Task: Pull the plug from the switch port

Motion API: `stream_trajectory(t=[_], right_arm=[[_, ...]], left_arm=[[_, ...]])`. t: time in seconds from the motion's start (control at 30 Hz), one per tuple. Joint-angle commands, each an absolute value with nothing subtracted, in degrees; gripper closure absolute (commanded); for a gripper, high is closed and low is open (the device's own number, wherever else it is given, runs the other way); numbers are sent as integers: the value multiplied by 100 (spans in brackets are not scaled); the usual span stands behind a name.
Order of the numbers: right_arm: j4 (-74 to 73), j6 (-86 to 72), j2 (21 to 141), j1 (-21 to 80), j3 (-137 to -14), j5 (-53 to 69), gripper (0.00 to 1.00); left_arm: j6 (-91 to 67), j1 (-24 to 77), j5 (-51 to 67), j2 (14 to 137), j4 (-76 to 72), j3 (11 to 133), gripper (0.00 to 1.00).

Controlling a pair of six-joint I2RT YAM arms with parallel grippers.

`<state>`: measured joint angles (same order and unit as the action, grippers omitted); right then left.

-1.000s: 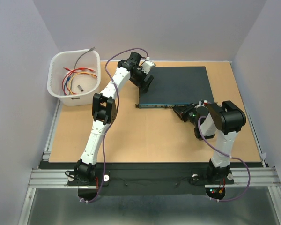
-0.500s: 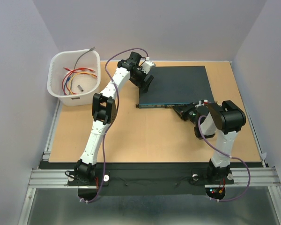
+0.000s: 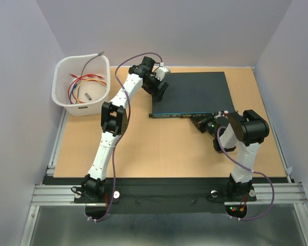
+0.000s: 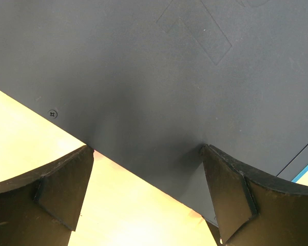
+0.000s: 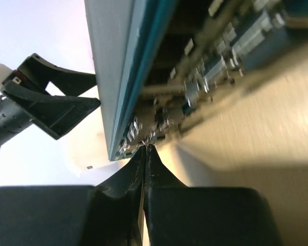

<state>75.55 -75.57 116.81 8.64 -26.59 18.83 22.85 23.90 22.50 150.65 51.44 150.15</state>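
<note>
switch (image 3: pixel 191 93) is being held down under the wide-open left hand (image 4: pixel 146 154), probably so it's not dragged while its ports (image 5: pixel 164 120) are being nipped by the clenched right hand (image 5: pixel 145 147)

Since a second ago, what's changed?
Right gripper stayed at the switch's teal port face, fingers now shut. Left gripper, open at the switch's left edge, the switch and the basket stayed put.

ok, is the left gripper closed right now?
No: in the left wrist view the left gripper has its fingers spread wide apart over the edge of the switch.
</note>
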Motion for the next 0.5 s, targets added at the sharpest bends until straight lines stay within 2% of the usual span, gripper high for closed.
stream_trajectory(t=[0.0, 0.47], right_arm=[[8367, -7682, 11444, 844, -2189, 1881, 100], [8254, -7892, 10601, 922, -1056, 2249, 100]], left_arm=[[2356, 2443, 2417, 14792, 5291, 15284, 4], [2364, 2505, 2338, 14669, 5247, 15135, 3]])
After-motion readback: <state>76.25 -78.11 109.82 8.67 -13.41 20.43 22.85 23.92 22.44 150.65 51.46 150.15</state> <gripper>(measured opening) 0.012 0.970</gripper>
